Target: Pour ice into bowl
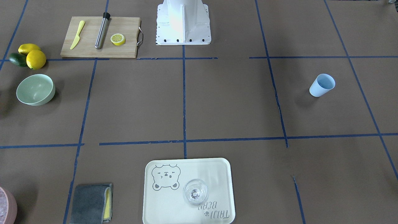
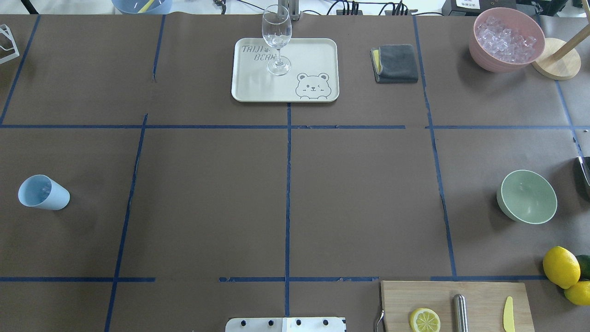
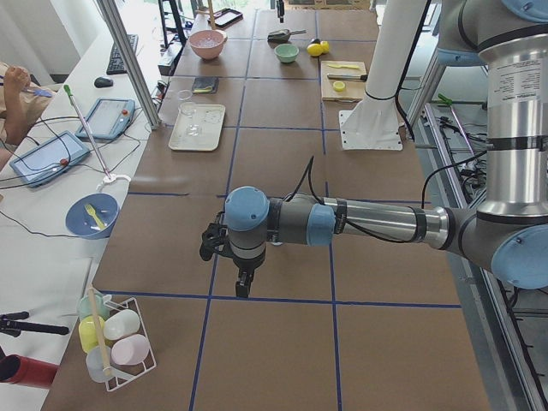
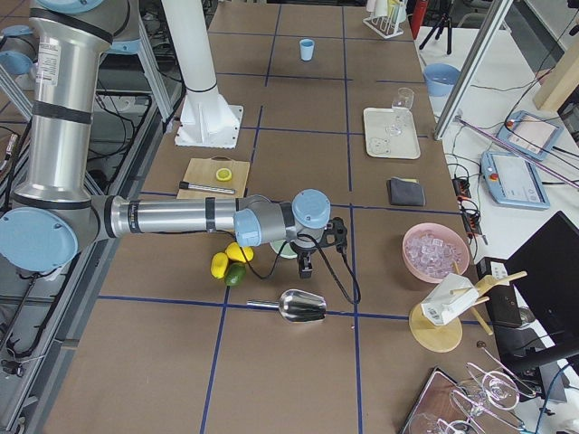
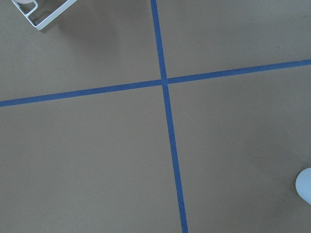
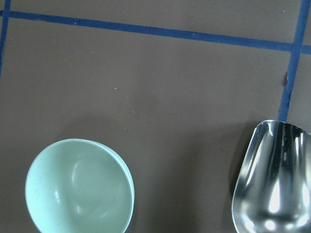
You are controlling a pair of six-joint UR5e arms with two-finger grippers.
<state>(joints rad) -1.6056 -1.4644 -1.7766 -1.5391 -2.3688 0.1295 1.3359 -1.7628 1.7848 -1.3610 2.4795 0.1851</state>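
Scoop [image 6: 272,184] beside empty bowl [image 6: 77,189]; ice [image 2: 504,39] in pink container [image 2: 484,61]; left fingers [image 3: 243,282], right fingers [image 4: 306,267]: spread unclear.

**A robotics lab, with a table laid out for trials**

The table [image 2: 207,207] is wrapped in brown paper and ruled into squares with blue tape [image 2: 288,184]. That makes it a marked test surface, not a kitchen counter. A white pedestal [image 1: 183,21] is bolted down at the robot's edge, and grey-and-blue industrial arms reach over the paper. The left gripper [image 3: 243,287] hangs above a tape line. Across from it, away from the robot, a white bench [image 3: 34,257] holds cabled tablets [image 3: 107,116], and an operator's forearm [image 3: 10,81] rests there. An aluminium post [image 3: 128,60] stands between bench and table. Beyond the right gripper [image 4: 306,267], on that same operators' side, lies a dark-rimmed tray.
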